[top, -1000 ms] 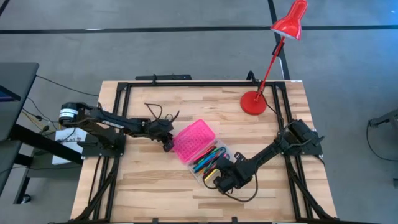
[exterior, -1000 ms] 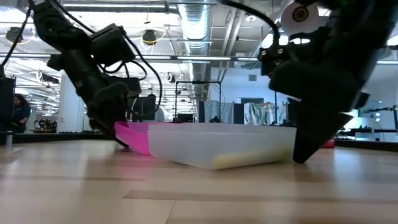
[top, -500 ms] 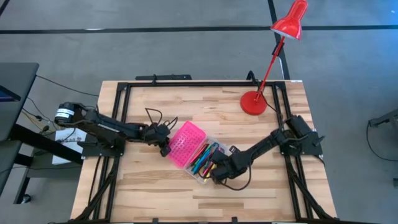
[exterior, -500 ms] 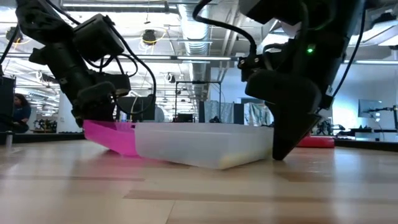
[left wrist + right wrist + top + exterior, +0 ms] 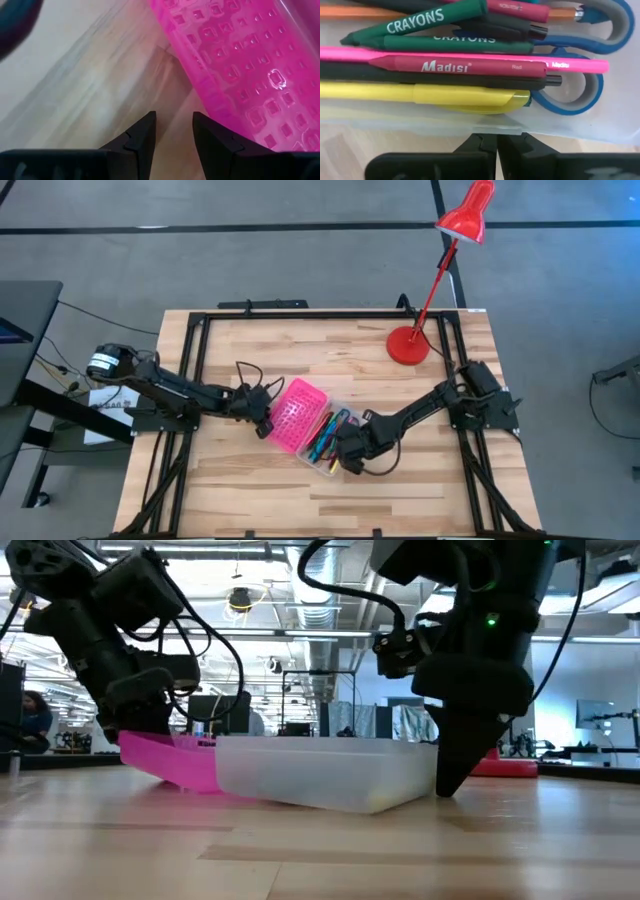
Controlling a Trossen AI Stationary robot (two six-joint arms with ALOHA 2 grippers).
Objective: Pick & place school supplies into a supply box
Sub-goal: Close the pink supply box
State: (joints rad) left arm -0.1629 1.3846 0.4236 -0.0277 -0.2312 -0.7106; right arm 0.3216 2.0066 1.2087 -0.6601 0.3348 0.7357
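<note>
The supply box lies open in the middle of the table. Its pink textured lid [image 5: 290, 412] is folded back toward the left, and its clear base [image 5: 325, 438] holds the pens, crayons and blue-handled scissors [image 5: 594, 95]. My right gripper [image 5: 346, 457] is shut at the base's near-right wall. My left gripper [image 5: 262, 421] stands low at the lid's left edge [image 5: 200, 95], its fingers a small gap apart over bare wood. The box rests flat on the table [image 5: 330, 785]. My right gripper [image 5: 496, 142] presses its shut fingertips against the outside of the clear base's wall [image 5: 485, 124], slanting down from the table's near-right side. The base stays on the table. My left gripper [image 5: 172, 131] has one finger [image 5: 205, 135] close beside the pink lid's edge; whether it touches, I cannot tell.
A red desk lamp stands with its base [image 5: 408, 345] at the far right of the table, its head leaning out past the far edge. Black frame rails run along the table's left, right and far sides. Bare wood lies toward the near edge [image 5: 300, 500].
My right gripper has moved toward the table's left and a little toward the far edge, staying shut, and the box has slid left before it and turned a little. My left gripper has drawn back toward the left edge along with the lid's edge.
</note>
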